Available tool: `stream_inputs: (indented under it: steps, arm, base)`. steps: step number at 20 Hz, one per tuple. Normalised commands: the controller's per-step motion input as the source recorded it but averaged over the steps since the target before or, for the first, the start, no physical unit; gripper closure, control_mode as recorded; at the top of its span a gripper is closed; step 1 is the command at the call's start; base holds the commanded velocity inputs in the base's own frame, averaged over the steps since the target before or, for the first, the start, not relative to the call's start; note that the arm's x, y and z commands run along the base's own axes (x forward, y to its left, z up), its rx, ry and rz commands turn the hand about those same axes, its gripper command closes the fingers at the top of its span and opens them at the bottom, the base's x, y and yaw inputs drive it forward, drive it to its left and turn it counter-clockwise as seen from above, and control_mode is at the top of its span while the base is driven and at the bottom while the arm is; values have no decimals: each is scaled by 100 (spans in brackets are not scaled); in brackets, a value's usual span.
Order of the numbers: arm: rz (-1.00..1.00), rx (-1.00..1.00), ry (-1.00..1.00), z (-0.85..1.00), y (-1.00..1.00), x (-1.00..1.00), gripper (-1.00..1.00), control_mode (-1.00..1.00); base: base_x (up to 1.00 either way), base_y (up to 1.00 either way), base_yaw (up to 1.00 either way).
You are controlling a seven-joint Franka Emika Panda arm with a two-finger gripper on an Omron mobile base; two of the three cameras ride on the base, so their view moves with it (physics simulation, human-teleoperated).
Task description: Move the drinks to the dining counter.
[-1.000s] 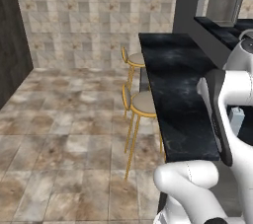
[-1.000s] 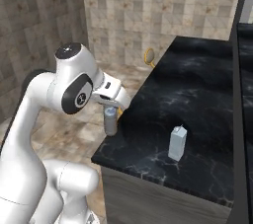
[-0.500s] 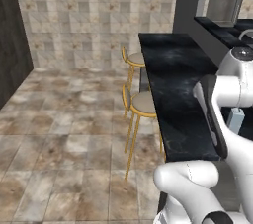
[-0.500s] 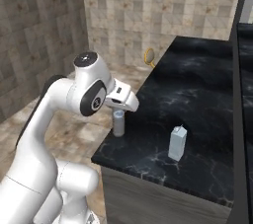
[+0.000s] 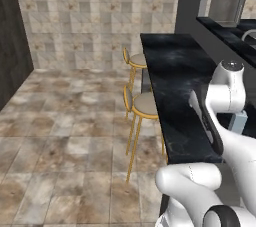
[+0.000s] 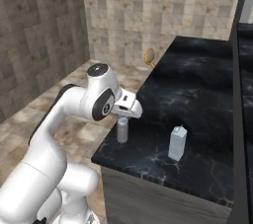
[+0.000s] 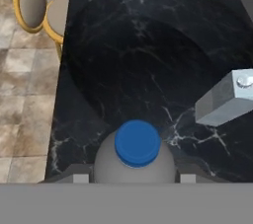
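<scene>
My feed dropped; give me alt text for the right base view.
The white arm's hand grips the blue-capped bottle near the dining counter edge. The white carton stands upright nearby, apart from it.

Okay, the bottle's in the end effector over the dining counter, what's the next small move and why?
Probably lower a touch and open the end effector. It is shut on the bottle, which stands upright near the dining counter edge, apart from the carton, so releasing there looks safe.
</scene>
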Motion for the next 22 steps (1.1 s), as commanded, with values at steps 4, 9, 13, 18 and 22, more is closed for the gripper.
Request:
stream_inputs:
  steps: [4, 9, 13, 18, 22]
  arm:
    - [3, 0, 3, -44, -8, 35, 100, -100]
    - [2, 0, 0, -44, -10, 21, 100, -100]
    - [2, 0, 0, -38, -12, 11, 100, -100]
    - [3, 1, 0, -25, -10, 1, 100, -100]
    - [2, 4, -4, -17, -10, 0, 100, -100]
  base:
    - [0, 0, 0]
    - [0, 0, 0]
    - [0, 0, 0]
    - [0, 0, 0]
    - [0, 0, 0]
